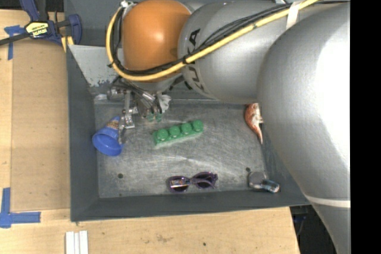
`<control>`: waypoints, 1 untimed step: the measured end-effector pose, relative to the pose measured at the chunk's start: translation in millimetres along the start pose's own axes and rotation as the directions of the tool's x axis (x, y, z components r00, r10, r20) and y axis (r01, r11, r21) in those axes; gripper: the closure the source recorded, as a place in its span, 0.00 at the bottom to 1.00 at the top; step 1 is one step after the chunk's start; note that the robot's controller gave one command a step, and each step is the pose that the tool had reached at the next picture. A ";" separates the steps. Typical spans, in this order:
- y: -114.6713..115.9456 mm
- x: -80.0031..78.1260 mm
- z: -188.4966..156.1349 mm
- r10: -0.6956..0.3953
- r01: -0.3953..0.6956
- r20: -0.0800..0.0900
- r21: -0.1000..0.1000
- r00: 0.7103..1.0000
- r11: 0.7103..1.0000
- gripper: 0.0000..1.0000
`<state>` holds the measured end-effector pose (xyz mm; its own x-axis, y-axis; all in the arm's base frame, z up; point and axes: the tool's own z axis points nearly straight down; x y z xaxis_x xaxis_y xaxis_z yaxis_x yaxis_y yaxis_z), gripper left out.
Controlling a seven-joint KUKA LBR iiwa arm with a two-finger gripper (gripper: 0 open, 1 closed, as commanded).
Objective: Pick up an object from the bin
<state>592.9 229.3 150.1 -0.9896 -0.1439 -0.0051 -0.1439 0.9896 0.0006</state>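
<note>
While low in far-left part of bin (83,146): blue cup (107,142) on its side just below-left of gripper (141,111), at tip of one finger (127,119); contact unclear. Gripper itself spread apart, nothing clasped, under orange cover (152,33). Just below-right: green studded bar (178,132), apart from it. Further below-right: purple sunglasses (191,181). Well off right: pink item (255,119), half hidden; small grey item (262,183) by corner.

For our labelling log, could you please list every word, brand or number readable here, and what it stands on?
"KUKA": black letters on the silver arm, partly hidden.
Green block, blue cup, sunglasses: no text that can be read.
</note>
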 end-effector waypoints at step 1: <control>14.0 20.3 6.3 -0.338 0.338 -0.005 -0.001 0.941 0.941 0.00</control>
<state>570.9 240.2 143.8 -0.8827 -0.4699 0.0000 -0.4699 0.8827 0.0002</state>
